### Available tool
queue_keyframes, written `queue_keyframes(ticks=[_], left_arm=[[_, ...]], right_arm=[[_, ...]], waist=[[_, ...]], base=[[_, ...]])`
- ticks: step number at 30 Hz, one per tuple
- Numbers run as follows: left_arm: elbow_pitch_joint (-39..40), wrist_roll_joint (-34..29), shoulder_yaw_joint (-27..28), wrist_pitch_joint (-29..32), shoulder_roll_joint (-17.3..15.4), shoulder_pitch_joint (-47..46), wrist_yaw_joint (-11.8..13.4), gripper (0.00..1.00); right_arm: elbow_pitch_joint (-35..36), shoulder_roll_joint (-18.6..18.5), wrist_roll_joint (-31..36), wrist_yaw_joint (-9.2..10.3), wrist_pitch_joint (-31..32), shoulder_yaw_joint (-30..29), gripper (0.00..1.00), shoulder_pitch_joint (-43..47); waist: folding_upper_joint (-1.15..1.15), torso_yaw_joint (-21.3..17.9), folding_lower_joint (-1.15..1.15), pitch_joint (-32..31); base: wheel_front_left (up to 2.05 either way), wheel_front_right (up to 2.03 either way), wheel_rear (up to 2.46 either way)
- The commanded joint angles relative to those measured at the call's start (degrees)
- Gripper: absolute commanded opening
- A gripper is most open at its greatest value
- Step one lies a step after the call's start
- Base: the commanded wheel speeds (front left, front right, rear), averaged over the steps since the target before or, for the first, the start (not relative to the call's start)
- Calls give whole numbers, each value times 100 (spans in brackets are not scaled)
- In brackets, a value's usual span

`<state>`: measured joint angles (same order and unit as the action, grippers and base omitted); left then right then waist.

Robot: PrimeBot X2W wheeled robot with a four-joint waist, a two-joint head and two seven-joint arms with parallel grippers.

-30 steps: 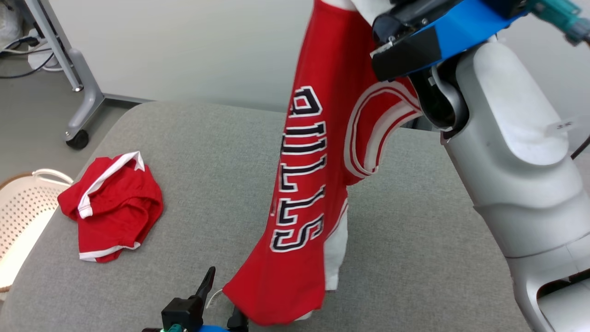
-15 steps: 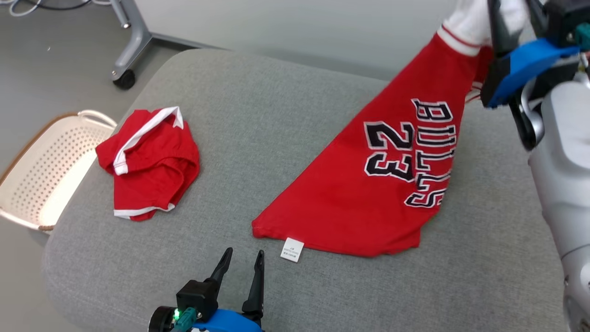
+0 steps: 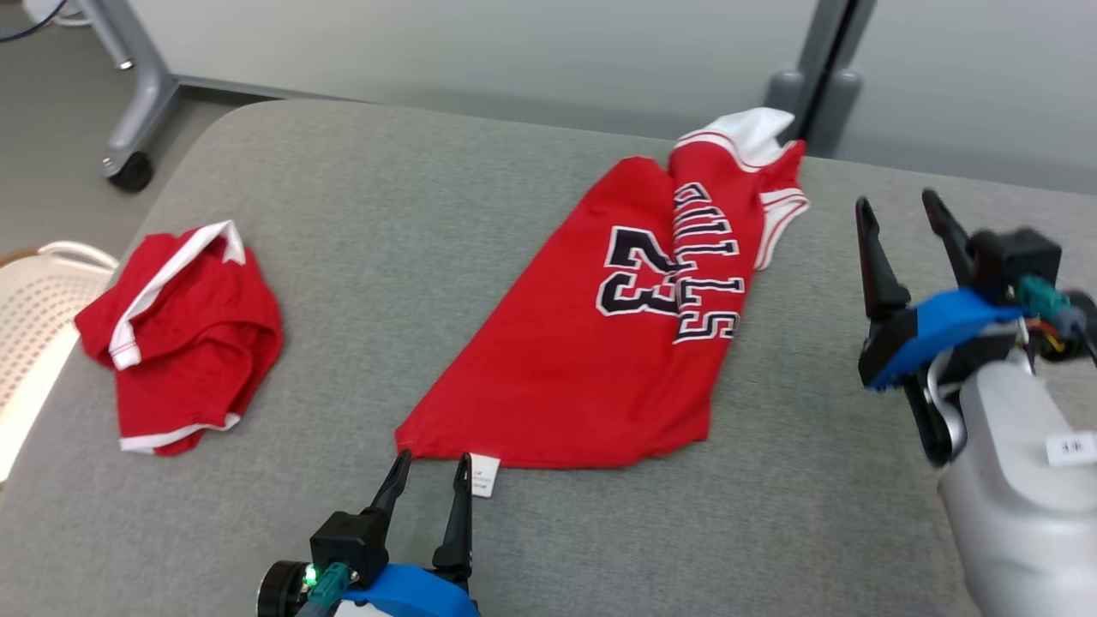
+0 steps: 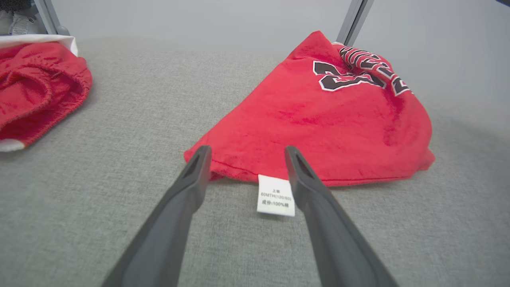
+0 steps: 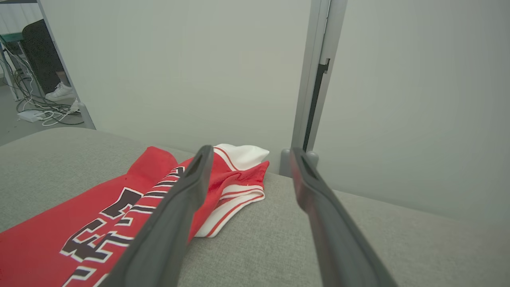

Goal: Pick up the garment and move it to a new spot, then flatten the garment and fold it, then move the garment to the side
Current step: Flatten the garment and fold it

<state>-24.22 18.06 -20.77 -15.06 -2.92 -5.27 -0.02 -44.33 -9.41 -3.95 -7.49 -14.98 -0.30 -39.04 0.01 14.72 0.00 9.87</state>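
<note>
jersey [image 3: 548, 386] number: I read 23, black digits edged white.
jersey word: I read BULLS, beside the 23.
tag [image 4: 276, 195] at the jersey's hem: 60MTH(120/60), then 100% after characters I can't make out.
sticker [image 3: 1070, 447] on my right forearm [image 3: 1011, 497]: too small for me to read.

Matt red cloth jersey [image 3: 557, 386], rough grey woven cushion [image 3: 411, 197]

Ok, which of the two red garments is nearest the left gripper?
The printed 23 jersey: its hem corner and white tag lie just ahead of the left gripper. The bunched, white-trimmed red garment sits apart, further left.
</note>
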Motion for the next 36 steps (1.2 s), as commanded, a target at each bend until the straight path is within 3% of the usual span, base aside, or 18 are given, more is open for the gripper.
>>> queue_keyframes(ticks=[1, 11, 19, 28, 36], left_arm=[[-14, -48, 84, -16, 3, -64, -5, 100], [-263, -220, 523, -16, 1, 39, 88, 100], [-647, -293, 1060, -16, 3, -108, 464, 100], [-1351, -185, 1360, -16, 1, -384, 765, 100], [-1394, -229, 1506, -16, 4, -377, 655, 100]], right_arm=[[193, 30, -65, -1, -30, -37, 100, 307], [1000, 351, -379, -1, -30, -202, 100, 1768], [1290, 507, -407, -1, -30, -214, 100, 2135], [1362, 592, -388, -1, -30, -227, 100, 2209], [1398, 622, -428, -1, -30, -177, 100, 2179]], waist=[[-1, -212, 0, -119], [-1, -903, 0, -185], [-1, -1270, 0, -32], [-1, -1356, 0, -46], [-1, -1377, 0, -16]], base=[[0, 0, 0], [0, 0, 0], [0, 0, 0], [0, 0, 0], [0, 0, 0]])
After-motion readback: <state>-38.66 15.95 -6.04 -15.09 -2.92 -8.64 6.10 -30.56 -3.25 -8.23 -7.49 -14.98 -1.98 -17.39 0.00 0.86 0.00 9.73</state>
